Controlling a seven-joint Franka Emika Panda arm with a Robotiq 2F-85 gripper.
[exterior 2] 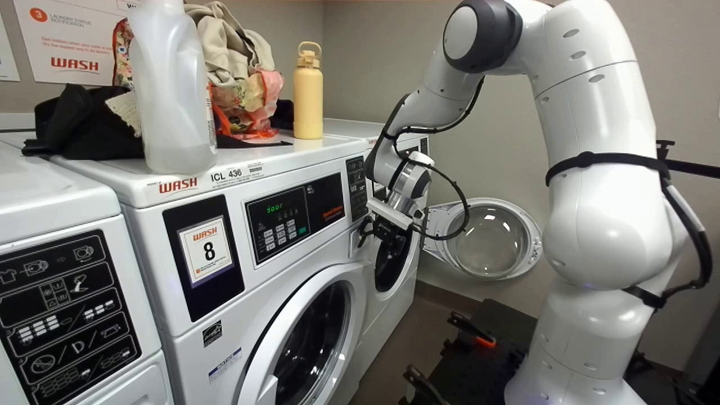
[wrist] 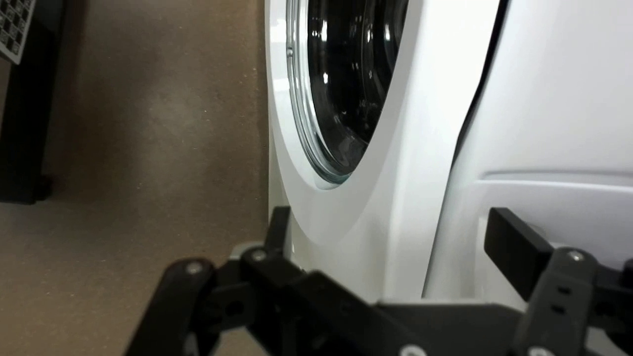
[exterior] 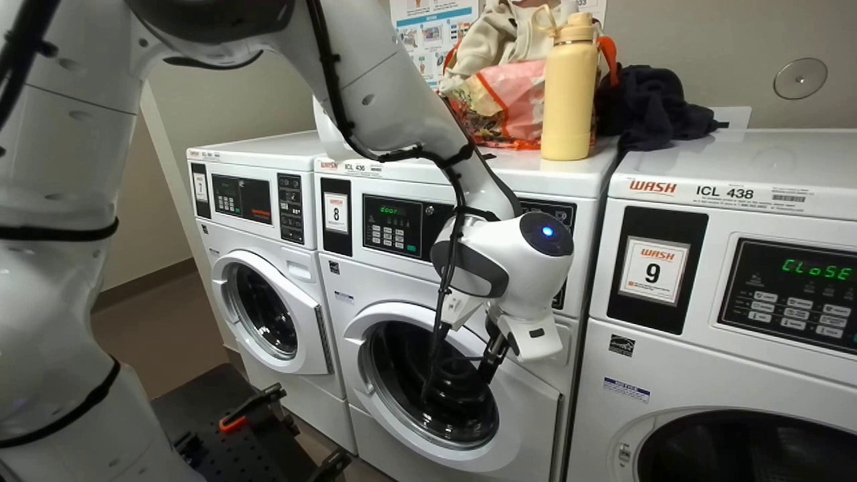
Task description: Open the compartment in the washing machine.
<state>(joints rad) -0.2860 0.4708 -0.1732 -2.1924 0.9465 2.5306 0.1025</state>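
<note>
Both dark fingers of the pincer stand wide apart in the wrist view. They hang in front of the washing machine marked 8, near the upper right part of its round door; whether a tip touches the white front, I cannot tell. That machine stands past the clamp-bearing edge of the black desk at the foot of the arm. The compartment is the white drawer by the door's upper right, set in the machine's front under the control panel, which reads "door" in green letters. The door sits over the drum, and in the wrist view a dark seam runs along its white panel; whether it is latched, I cannot tell.

On that desk edge, in an exterior view, a black clamp with an orange part sits near the far corner. On the machine's top, a yellow bottle stands upright close to the front right corner, a flowered bag heaped with pale cloth sits beside it, and a plastic jug stands near the front left corner. Past the machine's right edge comes another washer marked 9, its own glass hatch swung wide.
</note>
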